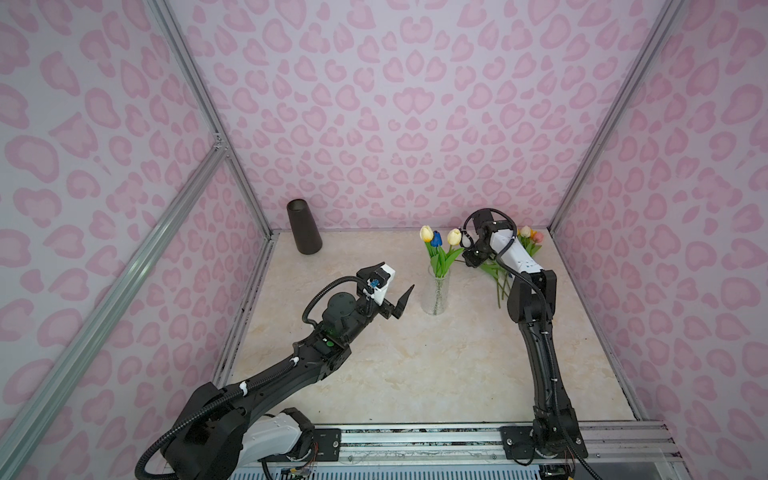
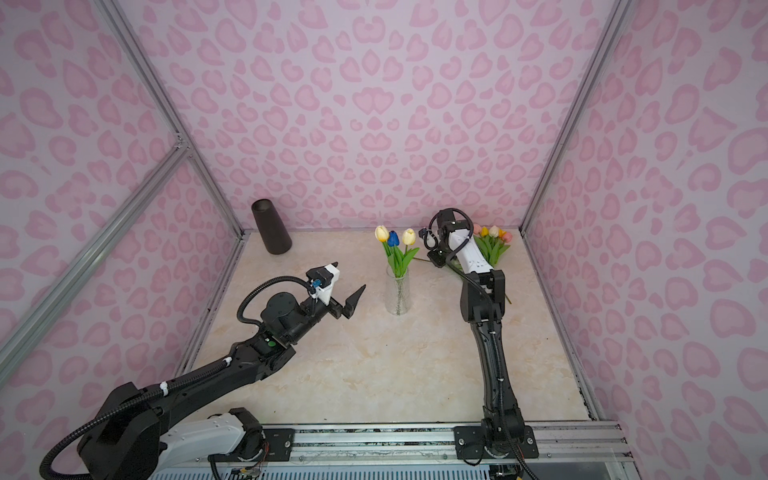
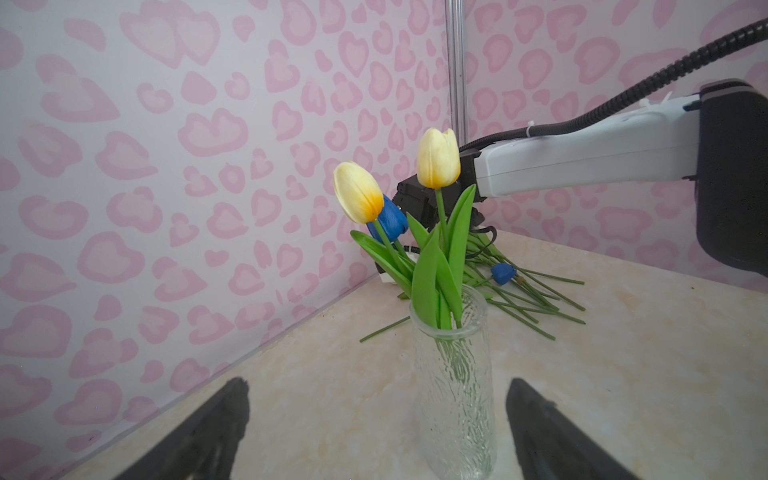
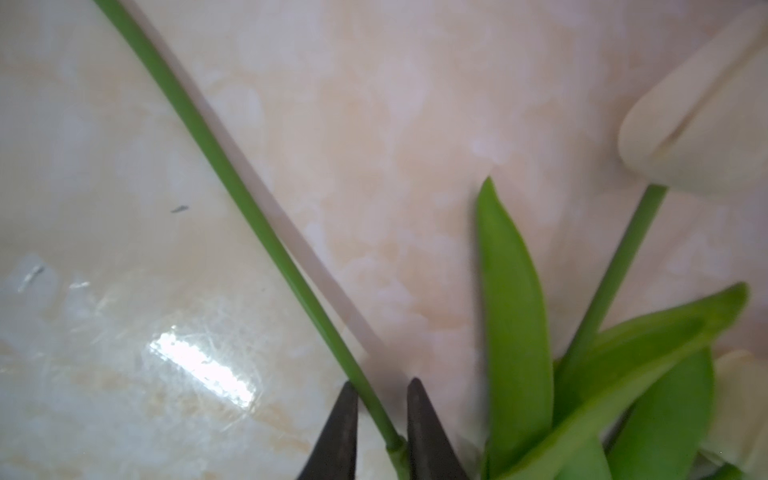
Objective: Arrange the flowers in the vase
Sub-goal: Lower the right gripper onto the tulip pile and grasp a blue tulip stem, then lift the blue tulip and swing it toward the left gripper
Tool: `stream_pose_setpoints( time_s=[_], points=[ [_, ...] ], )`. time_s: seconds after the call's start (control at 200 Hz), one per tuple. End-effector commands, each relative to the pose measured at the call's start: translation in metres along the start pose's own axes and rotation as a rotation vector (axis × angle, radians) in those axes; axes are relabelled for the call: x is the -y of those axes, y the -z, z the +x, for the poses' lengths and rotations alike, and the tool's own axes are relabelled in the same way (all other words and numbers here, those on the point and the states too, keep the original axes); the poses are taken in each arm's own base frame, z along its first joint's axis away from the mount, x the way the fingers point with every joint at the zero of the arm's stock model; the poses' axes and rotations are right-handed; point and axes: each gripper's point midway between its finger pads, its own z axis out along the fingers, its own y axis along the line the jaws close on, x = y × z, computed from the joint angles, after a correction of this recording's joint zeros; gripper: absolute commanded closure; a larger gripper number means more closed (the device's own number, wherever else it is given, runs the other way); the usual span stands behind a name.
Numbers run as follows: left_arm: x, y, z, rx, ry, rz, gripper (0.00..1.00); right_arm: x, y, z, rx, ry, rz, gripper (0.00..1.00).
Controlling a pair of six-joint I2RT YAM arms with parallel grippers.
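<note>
Both top views: left end effector [image 1: 400, 301] hovers wide apart beside the vase [image 1: 435, 295]; right arm [image 1: 536, 332] stretches toward the desk's [image 1: 415, 374] far right corner. Left wrist: three flowers [image 3: 438, 158] stand in the vase. Right wrist: right end effector [image 4: 381, 382] straddles one stem [image 4: 249, 216], nearly together; grip unclear.

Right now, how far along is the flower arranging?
Done: three tulips, two yellow and one blue, stand in the glass vase. In hand: the right gripper straddles a green stem among the loose flowers; whether it pinches yet I cannot tell. The left gripper hovers open near the vase. Left: those loose flowers lying on the table.
</note>
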Motion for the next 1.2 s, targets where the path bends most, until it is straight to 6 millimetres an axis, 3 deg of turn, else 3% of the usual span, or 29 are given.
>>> stream_pose_setpoints(
  time_s=[0.0, 0.29, 0.59, 0.91, 0.93, 1.195],
  points=[
    [0.0, -0.001, -0.011, 0.03, -0.006, 0.005, 0.03, -0.007, -0.011, 0.015, -0.051, 0.024, -0.045, 0.85],
    [-0.001, 0.003, -0.007, 0.02, -0.004, -0.002, 0.02, 0.002, 0.005, 0.013, -0.027, 0.05, -0.032, 0.98],
    [-0.002, 0.004, -0.009, 0.025, -0.004, -0.007, 0.02, -0.001, 0.047, 0.005, 0.001, 0.072, -0.019, 1.0],
    [-0.007, 0.01, -0.011, 0.04, -0.005, -0.036, 0.02, 0.001, 0.143, -0.006, 0.141, 0.008, 0.043, 1.0],
    [-0.006, 0.01, -0.012, 0.041, -0.006, -0.034, 0.02, 0.002, 0.16, -0.009, 0.17, 0.003, 0.063, 1.0],
    [-0.008, 0.014, -0.016, 0.054, -0.007, -0.04, 0.02, -0.014, 0.266, -0.014, 0.376, 0.045, 0.216, 1.0]
  ],
)
